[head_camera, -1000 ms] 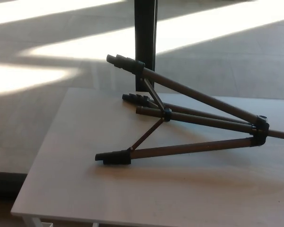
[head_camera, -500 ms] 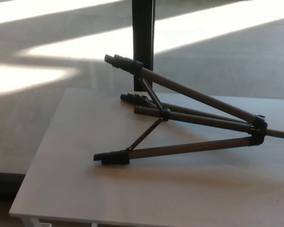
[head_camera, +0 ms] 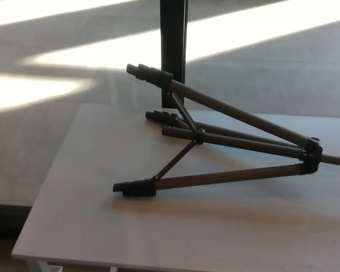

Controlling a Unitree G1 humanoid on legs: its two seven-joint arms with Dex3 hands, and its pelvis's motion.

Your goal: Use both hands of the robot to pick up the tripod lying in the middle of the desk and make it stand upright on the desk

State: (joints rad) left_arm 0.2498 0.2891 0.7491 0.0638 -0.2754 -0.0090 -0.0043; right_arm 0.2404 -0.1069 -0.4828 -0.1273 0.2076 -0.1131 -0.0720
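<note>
Nothing on the desk has moved since the earlier frames; the whole picture slides by a hair, which reads as the head camera drifting, not the tripod (head_camera: 226, 144) shifting. So the task appears not yet begun.

The tripod lies on its side across the middle and right of the desk (head_camera: 90, 226), legs spread. Its feet point to the left and its hub (head_camera: 311, 156) sits near the right edge of the view. The near leg (head_camera: 215, 178) rests along the desktop, ending in a black foot (head_camera: 135, 188). The top leg (head_camera: 232, 110) angles up off the surface, its foot hanging in the air past the desk's far edge. Thin braces run from the legs to a collar on the centre column.

Neither robot hand shows, so whether their fingers are spread or pressed together cannot be told; nothing holds the tripod.

Beyond the hub, the column runs out of the picture at the right, so the head end is cut off. A dark post (head_camera: 173, 39) stands behind the desk on the sunlit floor, and partly merges with the top leg's foot.
</note>
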